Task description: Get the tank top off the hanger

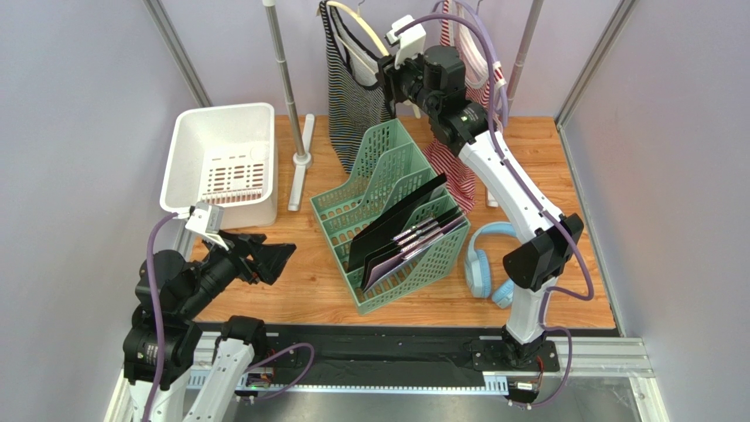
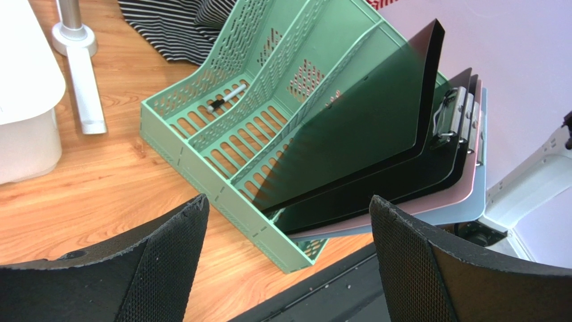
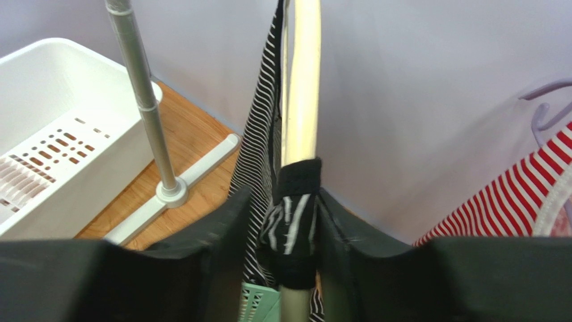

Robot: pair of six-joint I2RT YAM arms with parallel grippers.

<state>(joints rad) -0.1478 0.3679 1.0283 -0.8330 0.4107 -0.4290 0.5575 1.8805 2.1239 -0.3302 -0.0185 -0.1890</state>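
Observation:
The black-and-white striped tank top [image 1: 352, 97] hangs on a cream hanger [image 1: 365, 26] from the rail at the back. My right gripper [image 1: 392, 83] is raised to the hanger's right shoulder. In the right wrist view its fingers [image 3: 228, 235] are closing in around the tank top's strap [image 3: 293, 215], which is wrapped over the cream hanger arm [image 3: 302, 100]; this gripper [image 3: 283, 228] is still closing on it. My left gripper [image 1: 273, 259] hovers well above the table at the front left, open and holding nothing [image 2: 289, 201], aimed at the green rack.
A green file rack [image 1: 387, 211] with dark folders stands mid-table below the tank top. A white basket [image 1: 220, 158] sits at the left, blue headphones [image 1: 488, 264] at the right. A red-striped garment [image 1: 458, 167] hangs behind my right arm. The stand's pole [image 1: 286, 79] rises by the basket.

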